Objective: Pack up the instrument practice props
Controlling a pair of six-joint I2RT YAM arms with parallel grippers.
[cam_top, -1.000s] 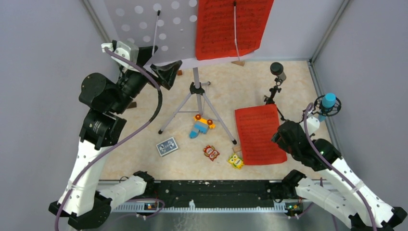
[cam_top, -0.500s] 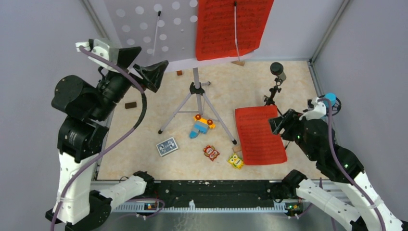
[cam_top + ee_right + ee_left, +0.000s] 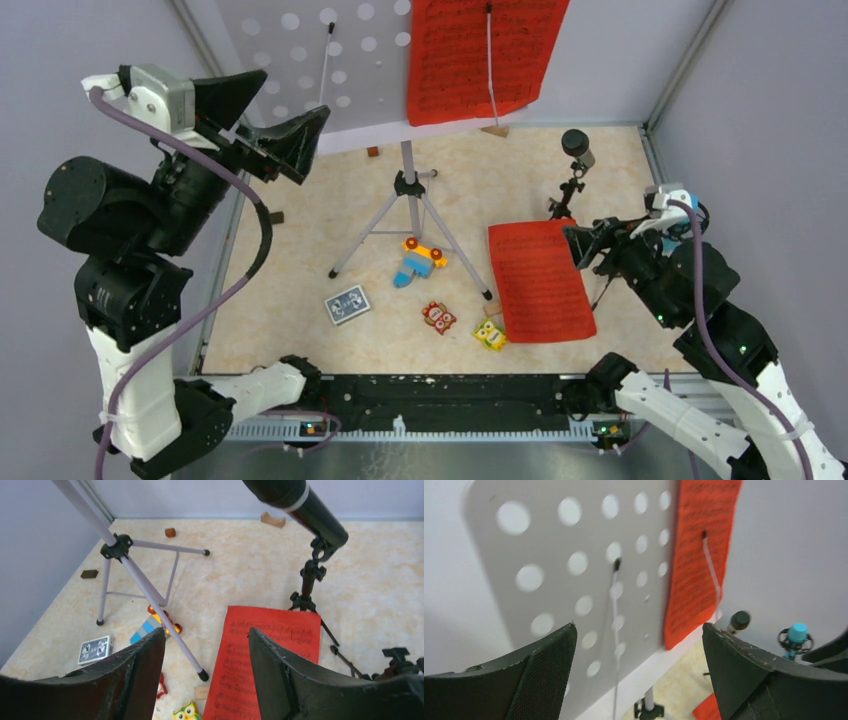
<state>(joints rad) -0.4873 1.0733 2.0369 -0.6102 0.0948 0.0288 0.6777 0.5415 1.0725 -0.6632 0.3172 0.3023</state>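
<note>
The grey hole-punched music stand (image 3: pixel 330 70) rises on silver tripod legs (image 3: pixel 368 236) at the table's back, with one red music sheet (image 3: pixel 480 60) resting on it. Another red sheet (image 3: pixel 540 285) lies flat beside the dark microphone (image 3: pixel 577 146). The left gripper (image 3: pixel 295 95) gapes wide and empty, facing the stand; the right gripper (image 3: pixel 578 246), parted and empty, hovers at the flat sheet's right edge

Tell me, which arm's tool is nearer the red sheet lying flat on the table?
Right. The right tool hangs above the red sheet's far right corner; the left tool is up by the grey music stand.
</note>
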